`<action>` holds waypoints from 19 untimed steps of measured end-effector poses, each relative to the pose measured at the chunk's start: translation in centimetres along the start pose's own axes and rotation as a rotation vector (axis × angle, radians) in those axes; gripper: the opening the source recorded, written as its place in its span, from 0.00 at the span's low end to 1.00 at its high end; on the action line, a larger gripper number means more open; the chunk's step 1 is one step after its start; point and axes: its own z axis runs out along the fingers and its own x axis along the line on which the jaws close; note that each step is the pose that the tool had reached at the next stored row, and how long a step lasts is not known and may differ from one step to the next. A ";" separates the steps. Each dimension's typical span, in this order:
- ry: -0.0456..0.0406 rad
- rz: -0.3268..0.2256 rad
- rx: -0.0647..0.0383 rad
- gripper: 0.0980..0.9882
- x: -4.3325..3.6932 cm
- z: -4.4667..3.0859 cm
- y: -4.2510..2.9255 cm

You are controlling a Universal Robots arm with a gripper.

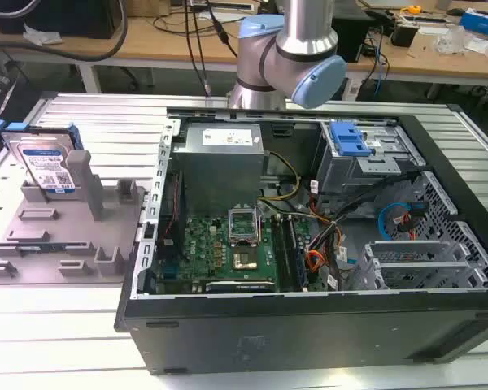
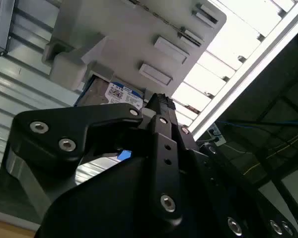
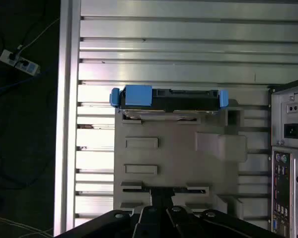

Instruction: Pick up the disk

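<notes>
While the disk (image 1: 47, 166) stands on edge in the grey holder (image 1: 73, 244) at the exterior view's left, the gripper (image 3: 162, 201) hangs well apart from it. Not picked yet, and grip state can't be told.

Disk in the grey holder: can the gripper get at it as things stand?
Probably yes for the gripper. The disk stands on edge in the grey holder, top edge bare in the first wrist view, nothing lying over it. The upright post beside it may crowd one face.
</notes>
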 end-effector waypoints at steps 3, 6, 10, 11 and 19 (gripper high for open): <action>0.0000 0.000 0.000 0.01 0.00 0.00 0.00; 0.0000 0.000 0.000 0.01 0.00 0.00 0.00; 0.0005 -0.011 0.000 0.01 0.00 0.00 0.00; 0.0024 -0.068 0.000 0.01 0.00 0.01 0.00; 0.0127 -0.334 0.000 0.01 0.00 0.00 0.00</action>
